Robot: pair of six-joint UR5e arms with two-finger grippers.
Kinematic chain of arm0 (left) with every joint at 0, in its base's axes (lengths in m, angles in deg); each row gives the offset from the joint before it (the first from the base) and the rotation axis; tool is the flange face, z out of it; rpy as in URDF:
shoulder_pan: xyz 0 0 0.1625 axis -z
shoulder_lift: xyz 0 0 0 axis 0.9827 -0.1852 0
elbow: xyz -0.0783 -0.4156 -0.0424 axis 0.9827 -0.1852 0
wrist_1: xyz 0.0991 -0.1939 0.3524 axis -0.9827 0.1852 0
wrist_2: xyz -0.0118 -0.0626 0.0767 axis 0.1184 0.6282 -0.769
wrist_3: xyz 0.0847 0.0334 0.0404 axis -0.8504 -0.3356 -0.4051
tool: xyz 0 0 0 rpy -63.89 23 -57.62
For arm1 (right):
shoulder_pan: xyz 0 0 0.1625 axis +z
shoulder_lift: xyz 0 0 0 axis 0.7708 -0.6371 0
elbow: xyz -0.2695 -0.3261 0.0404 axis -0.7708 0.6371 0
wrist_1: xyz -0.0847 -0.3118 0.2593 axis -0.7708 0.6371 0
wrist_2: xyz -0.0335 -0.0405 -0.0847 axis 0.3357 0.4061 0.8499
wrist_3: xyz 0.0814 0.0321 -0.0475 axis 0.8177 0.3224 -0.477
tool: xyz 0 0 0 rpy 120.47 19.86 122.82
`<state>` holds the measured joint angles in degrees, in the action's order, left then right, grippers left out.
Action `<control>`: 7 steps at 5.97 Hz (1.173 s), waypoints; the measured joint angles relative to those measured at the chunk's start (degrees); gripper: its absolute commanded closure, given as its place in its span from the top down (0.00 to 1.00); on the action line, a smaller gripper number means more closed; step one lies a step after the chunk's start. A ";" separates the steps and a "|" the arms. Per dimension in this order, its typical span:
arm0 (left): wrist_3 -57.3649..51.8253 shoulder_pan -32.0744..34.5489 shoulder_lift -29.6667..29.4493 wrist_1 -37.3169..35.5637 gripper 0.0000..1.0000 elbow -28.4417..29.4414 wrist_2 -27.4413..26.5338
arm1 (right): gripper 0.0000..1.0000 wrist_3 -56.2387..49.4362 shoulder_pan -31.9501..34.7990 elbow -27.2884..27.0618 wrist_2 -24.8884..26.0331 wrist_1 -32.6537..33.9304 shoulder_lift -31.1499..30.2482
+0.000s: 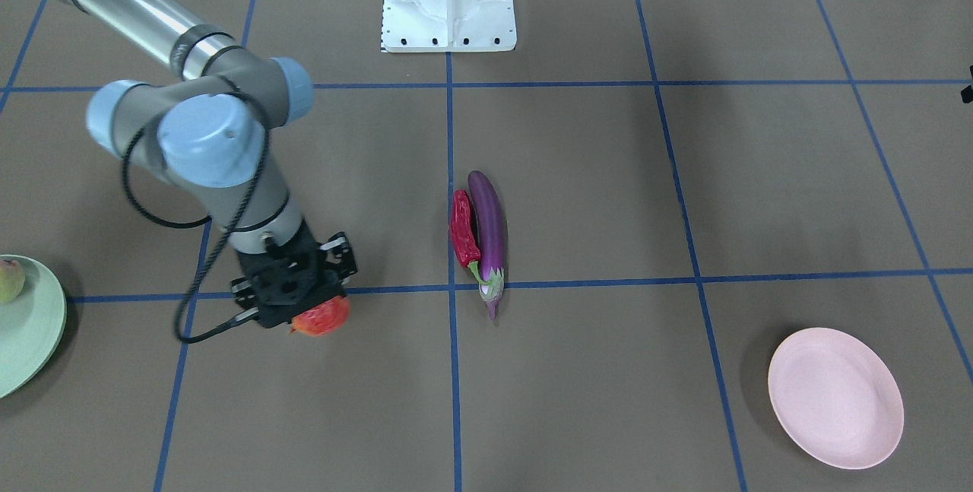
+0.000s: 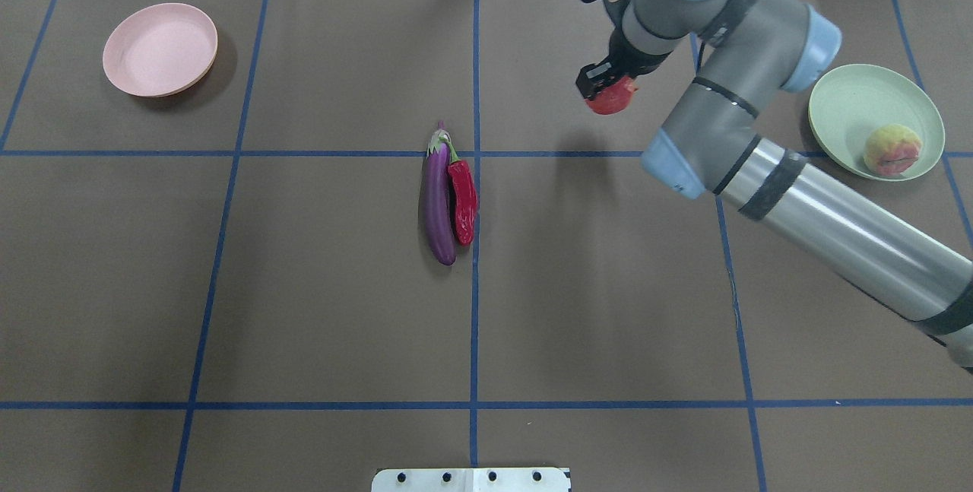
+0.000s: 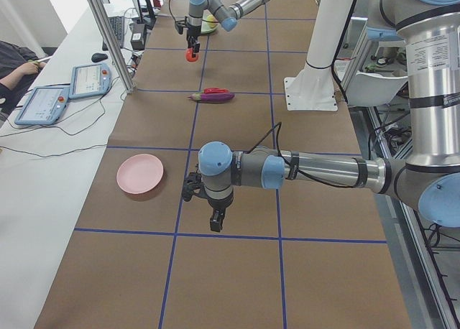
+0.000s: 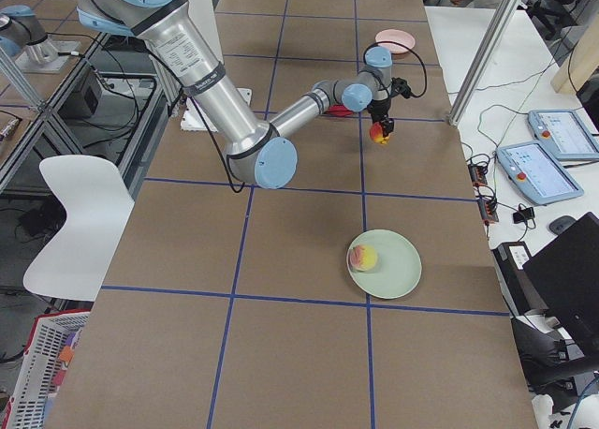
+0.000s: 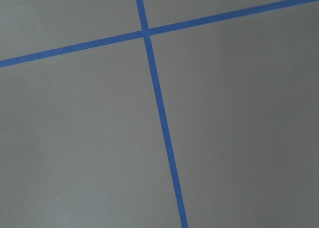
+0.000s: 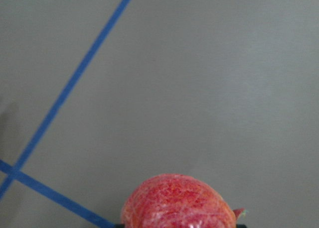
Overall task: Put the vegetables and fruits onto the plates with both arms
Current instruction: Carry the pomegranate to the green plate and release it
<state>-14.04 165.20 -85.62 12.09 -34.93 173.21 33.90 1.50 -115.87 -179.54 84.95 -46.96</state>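
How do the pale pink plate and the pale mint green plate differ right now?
The pale pink round plate lies empty; the pale mint green round plate holds a yellow-green peach. The pink one sits on the robot's left side, the green one on its right. Both are round and shallow.

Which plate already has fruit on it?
The mint green plate, with the peach resting on it; the pink plate holds nothing.
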 measured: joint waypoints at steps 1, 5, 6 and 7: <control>0.00 0.00 0.00 -0.04 1.00 -0.02 0.04 | 0.00 -4.88 5.06 -0.32 -1.65 0.12 -4.90; 0.00 0.00 0.00 0.00 1.00 -0.06 0.06 | 0.99 -11.39 20.02 6.90 -4.77 -0.13 -16.23; 0.00 0.00 -0.03 0.02 1.00 -0.06 0.06 | 1.00 -11.09 20.50 7.57 -5.39 -0.19 -16.44; 0.02 0.00 -0.10 0.05 1.00 -0.17 0.01 | 1.00 -10.80 21.15 7.65 -6.77 -0.19 -16.31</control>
<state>-14.01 165.20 -85.72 12.14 -35.09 173.22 23.10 22.65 -108.22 -186.31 84.76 -63.28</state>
